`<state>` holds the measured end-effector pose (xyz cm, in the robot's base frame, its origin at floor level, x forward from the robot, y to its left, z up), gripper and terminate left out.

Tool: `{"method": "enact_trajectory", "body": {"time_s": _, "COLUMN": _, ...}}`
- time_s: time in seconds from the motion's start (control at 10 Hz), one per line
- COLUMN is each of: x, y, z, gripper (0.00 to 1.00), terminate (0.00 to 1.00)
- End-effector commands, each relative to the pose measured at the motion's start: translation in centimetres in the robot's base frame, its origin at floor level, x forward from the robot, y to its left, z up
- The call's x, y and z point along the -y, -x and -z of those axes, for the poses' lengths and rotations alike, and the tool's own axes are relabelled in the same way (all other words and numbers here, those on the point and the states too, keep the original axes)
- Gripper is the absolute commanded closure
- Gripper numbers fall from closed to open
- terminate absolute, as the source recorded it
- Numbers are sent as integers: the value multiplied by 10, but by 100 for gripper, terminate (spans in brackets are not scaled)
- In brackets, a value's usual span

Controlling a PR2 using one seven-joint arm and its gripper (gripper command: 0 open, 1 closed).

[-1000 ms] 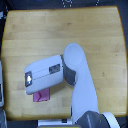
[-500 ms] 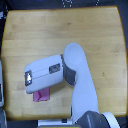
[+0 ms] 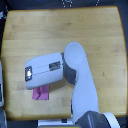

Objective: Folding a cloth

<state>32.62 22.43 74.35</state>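
Note:
The pink cloth [image 3: 41, 93] lies on the wooden tabletop [image 3: 90, 30] near its front edge, towards the exterior view's left. Only a small pink patch shows; the rest is hidden under my arm. My white forearm and wrist [image 3: 45, 71] stretch from the lower right across to the left, right over the cloth. The gripper's fingers are hidden at the left end of the wrist housing, so I cannot tell how the jaws stand or whether they hold the cloth.
The tabletop has dark floor around it. A white object [image 3: 1, 85] sits at the exterior view's left edge, beside the table. The robot's grey base [image 3: 95, 120] is at the bottom.
The arm has shifted very slightly; the visible pink patch looks much the same.

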Motion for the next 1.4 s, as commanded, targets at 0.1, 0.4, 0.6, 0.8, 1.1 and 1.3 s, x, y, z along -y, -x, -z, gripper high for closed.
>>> {"method": "enact_trajectory", "body": {"time_s": 0.1, "x": 12, "y": -14, "z": -4, "gripper": 0, "terminate": 0}}
{"method": "enact_trajectory", "body": {"time_s": 0.4, "x": 13, "y": -18, "z": -23, "gripper": 0, "terminate": 0}}
{"method": "enact_trajectory", "body": {"time_s": 0.6, "x": 11, "y": -19, "z": -41, "gripper": 0, "terminate": 0}}
{"method": "enact_trajectory", "body": {"time_s": 0.8, "x": 17, "y": -24, "z": -70, "gripper": 0, "terminate": 0}}
{"method": "enact_trajectory", "body": {"time_s": 1.1, "x": 34, "y": -45, "z": -115, "gripper": 0, "terminate": 0}}
{"method": "enact_trajectory", "body": {"time_s": 1.3, "x": 49, "y": -57, "z": -136, "gripper": 0, "terminate": 0}}
